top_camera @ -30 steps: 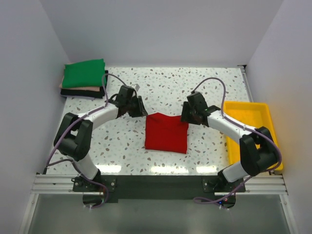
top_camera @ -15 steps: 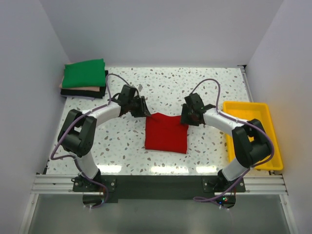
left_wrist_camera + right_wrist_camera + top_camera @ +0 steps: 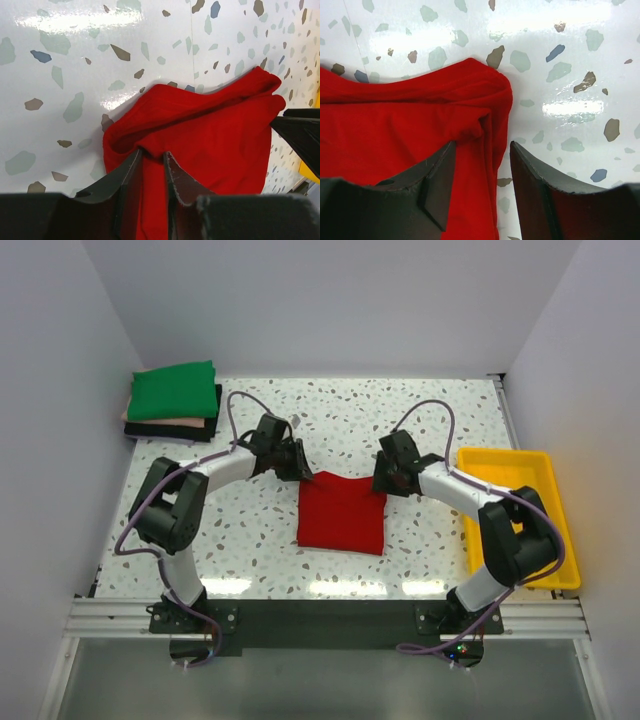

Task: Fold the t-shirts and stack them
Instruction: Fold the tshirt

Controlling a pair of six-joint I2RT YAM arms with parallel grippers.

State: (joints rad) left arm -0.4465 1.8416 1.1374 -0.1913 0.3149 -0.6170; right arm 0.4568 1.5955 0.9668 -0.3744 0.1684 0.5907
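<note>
The red t-shirt lies folded into a rough rectangle at the middle of the table. My left gripper is at its far left corner. In the left wrist view the gripper stands narrow, pinching a raised ridge of the red t-shirt. My right gripper is at the far right corner. Seen from the right wrist, this gripper is open and straddles the edge of the red t-shirt, one finger over cloth, the other over bare table. Green, pale pink and black folded t-shirts are stacked at the far left.
A yellow tray sits along the right side of the table, beside the right arm. White walls close in the left, back and right. The speckled tabletop stretches behind the red shirt.
The left gripper has crept rightward onto the shirt's far left corner and its jaws narrowed on the cloth. The right gripper shifted only slightly at the far right corner.
</note>
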